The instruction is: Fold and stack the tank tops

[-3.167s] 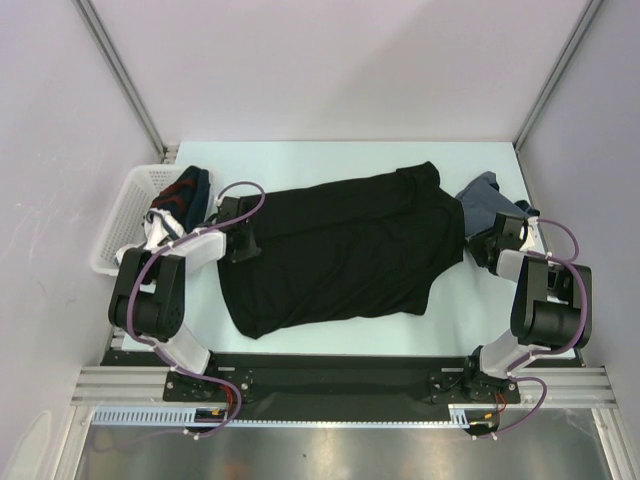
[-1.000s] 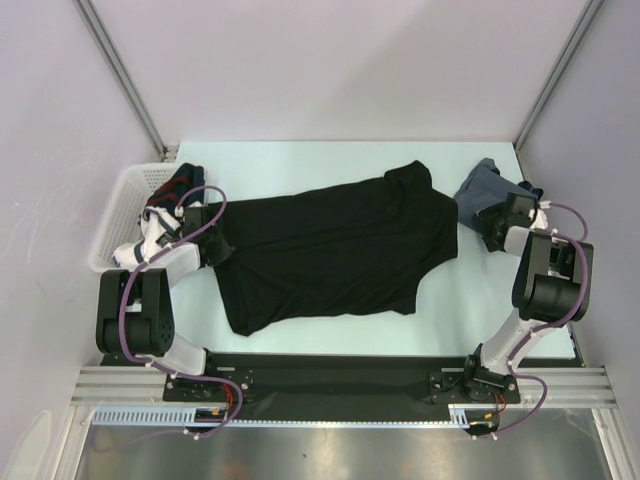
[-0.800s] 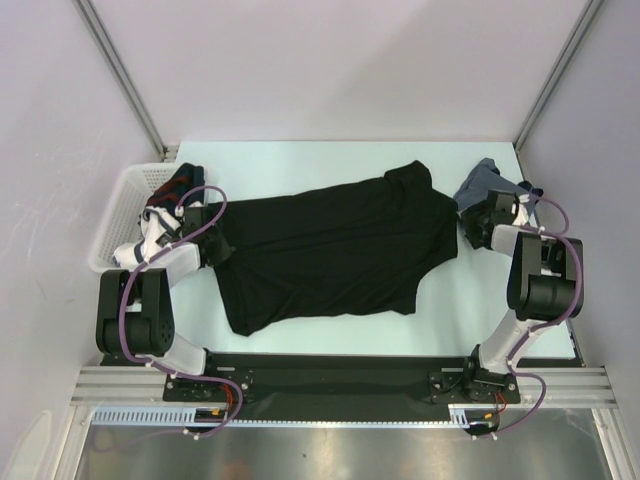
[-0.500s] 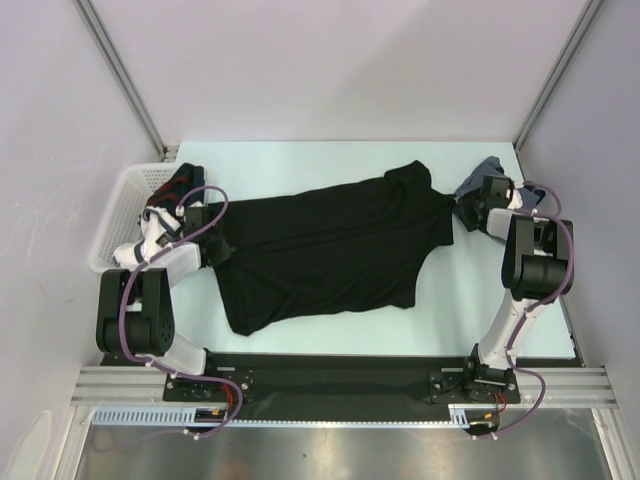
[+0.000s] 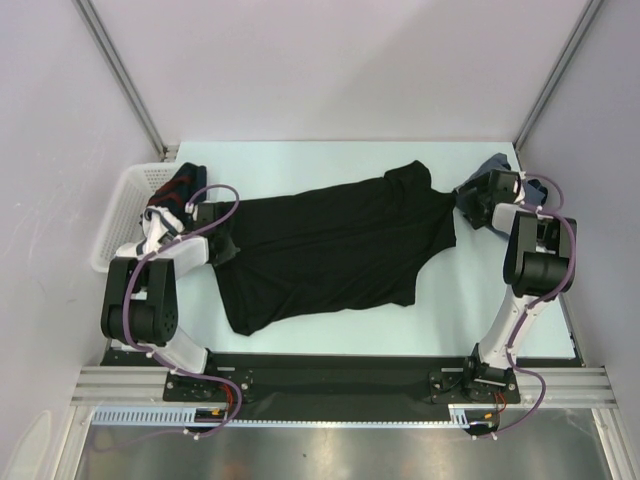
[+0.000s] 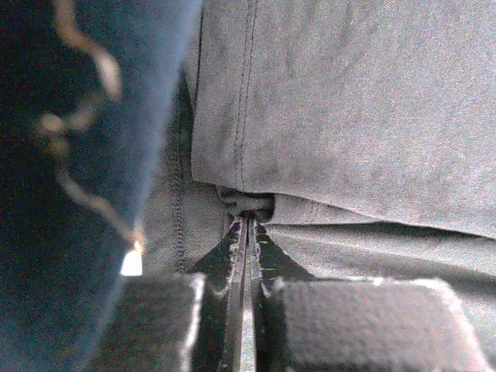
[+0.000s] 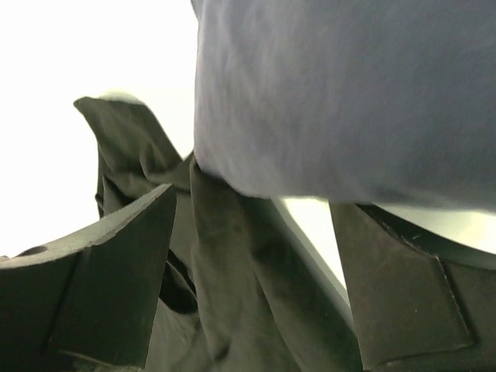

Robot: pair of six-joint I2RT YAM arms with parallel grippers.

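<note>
Top external: black tank top (image 5: 335, 250) lay spread out.
Left gripper (image 6: 246, 232) pinched its edge; right gripper (image 7: 256, 232) gaped, perhaps around a strap, beside the blue-grey tank top (image 7: 349, 93).

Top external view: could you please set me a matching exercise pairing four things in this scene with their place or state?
Things:
1 black tank top
2 blue-grey tank top
3 basket
4 left gripper

Place or state:
A bunched at far right
B shut, pinching dark cloth
C spread flat across the middle
D white, at far left

Pairs: 1-C, 2-A, 3-D, 4-B
</note>
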